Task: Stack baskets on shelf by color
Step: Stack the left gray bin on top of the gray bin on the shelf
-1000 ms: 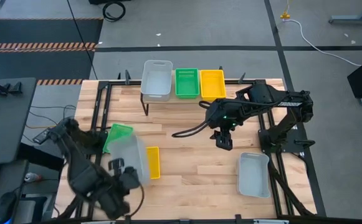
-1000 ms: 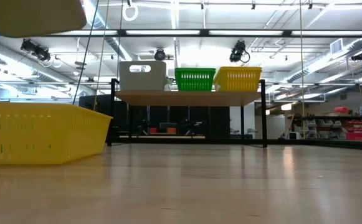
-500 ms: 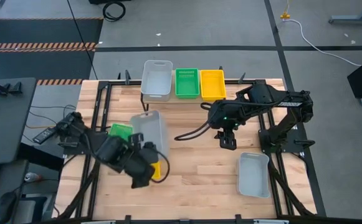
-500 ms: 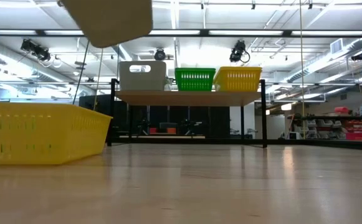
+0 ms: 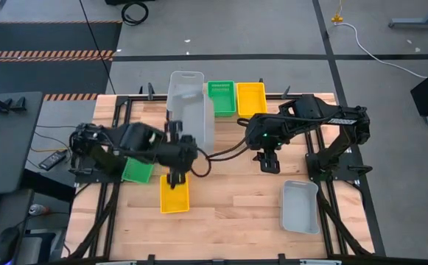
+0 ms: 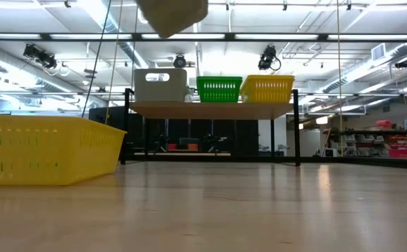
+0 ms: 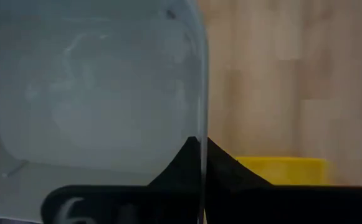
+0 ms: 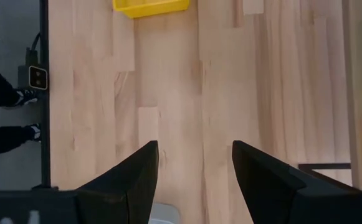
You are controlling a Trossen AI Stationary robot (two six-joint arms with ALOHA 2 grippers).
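Holding a light grey basket [image 5: 193,118] aloft, the left gripper [image 5: 174,144] is clamped on its rim, partly hiding the shelf's [image 6: 214,108] grey basket [image 6: 160,85]. Green [image 5: 222,98] and yellow [image 5: 251,99] baskets sit alongside, contents indiscernible. The right gripper [image 8: 195,165] hovers spread, empty, over the wooden tabletop [image 5: 236,195].

The held grey basket [image 5: 193,118] hangs in front of the shelf [image 5: 221,112], blocking its left end. The middle counter [image 5: 236,191] between the yellow basket [image 5: 174,195] and the grey one [image 5: 299,206] lies open. The right claw [image 5: 269,163] hovers there.
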